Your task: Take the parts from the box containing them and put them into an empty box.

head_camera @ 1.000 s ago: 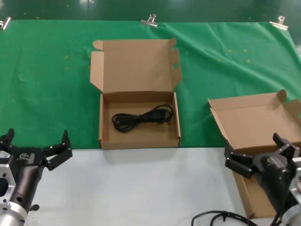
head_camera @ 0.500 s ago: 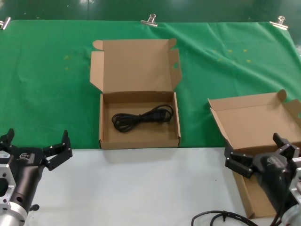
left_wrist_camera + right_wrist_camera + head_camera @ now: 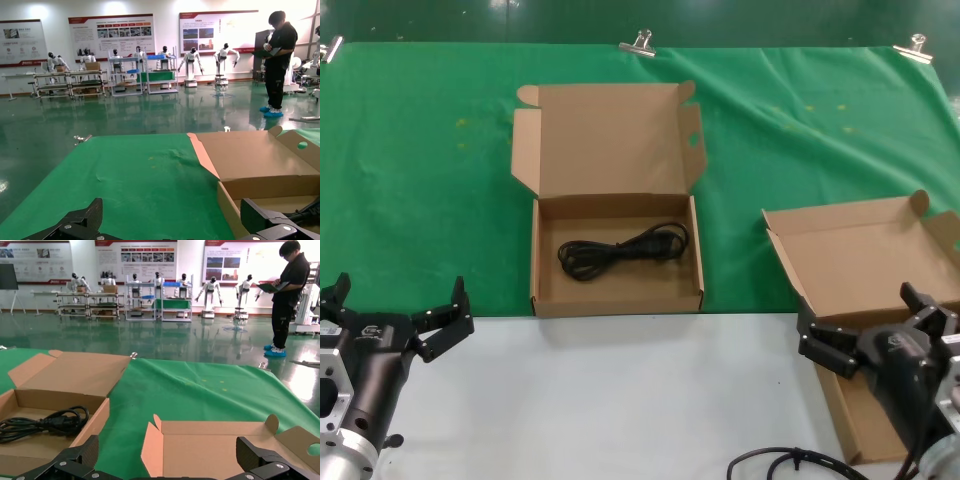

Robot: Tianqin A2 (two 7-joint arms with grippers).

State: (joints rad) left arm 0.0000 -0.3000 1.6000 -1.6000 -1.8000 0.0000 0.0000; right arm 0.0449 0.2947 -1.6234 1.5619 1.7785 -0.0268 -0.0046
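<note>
One coiled black cord [image 3: 623, 250] lies in the tray of the open cardboard box [image 3: 542, 290] at the table's middle; the same cord [image 3: 45, 422] and box [image 3: 65, 375] show in the right wrist view. A second open box [image 3: 860, 265] sits at the right, its lid [image 3: 215, 450] laid back and its tray mostly hidden behind my right arm. My left gripper [image 3: 400, 300] hovers open near the front left, short of the first box [image 3: 260, 165]. Above the second box's front part my right gripper [image 3: 858, 318] is open too. Both hold nothing.
A green cloth [image 3: 420, 180] covers the back of the table, held by metal clips [image 3: 637, 43]. The front strip is bare white tabletop [image 3: 620, 400]. My own thick black cable [image 3: 780, 462] loops at the front right. A person [image 3: 277, 65] stands far behind the table.
</note>
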